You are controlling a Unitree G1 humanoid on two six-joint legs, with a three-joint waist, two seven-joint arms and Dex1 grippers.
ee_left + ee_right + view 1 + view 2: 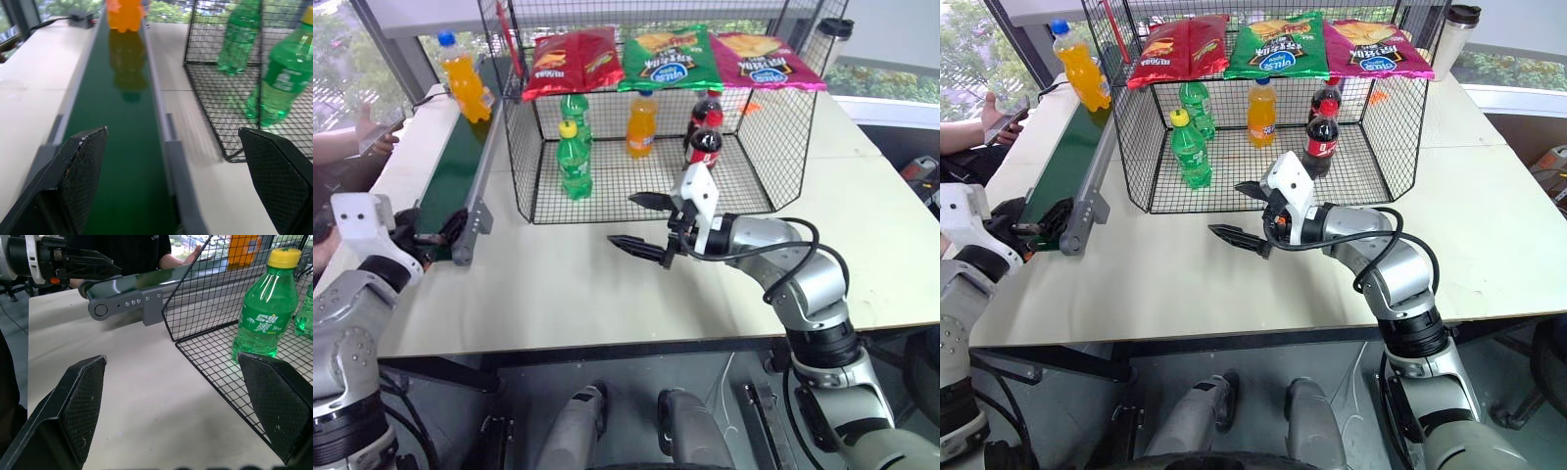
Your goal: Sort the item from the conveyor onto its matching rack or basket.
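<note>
The item, an orange soda bottle [465, 78] with a blue cap, stands upright at the far end of the conveyor [450, 176], a dark green belt between grey rails. My left gripper [433, 233] hangs open at the belt's near end, pointing along the belt toward the bottle [126, 12], far from it. The black wire basket [524, 166] stands to the right of the belt. In front of its open side my right gripper [636, 221] is open and empty above the table, aimed left toward the conveyor's end [122, 301].
Inside the basket stand two green bottles [574, 162], an orange bottle [641, 127] and two cola bottles [705, 147]. Three chip bags [668, 57] lie on its top. A person's hand [372, 132] rests left of the belt. A lidded cup [832, 39] stands at the back right.
</note>
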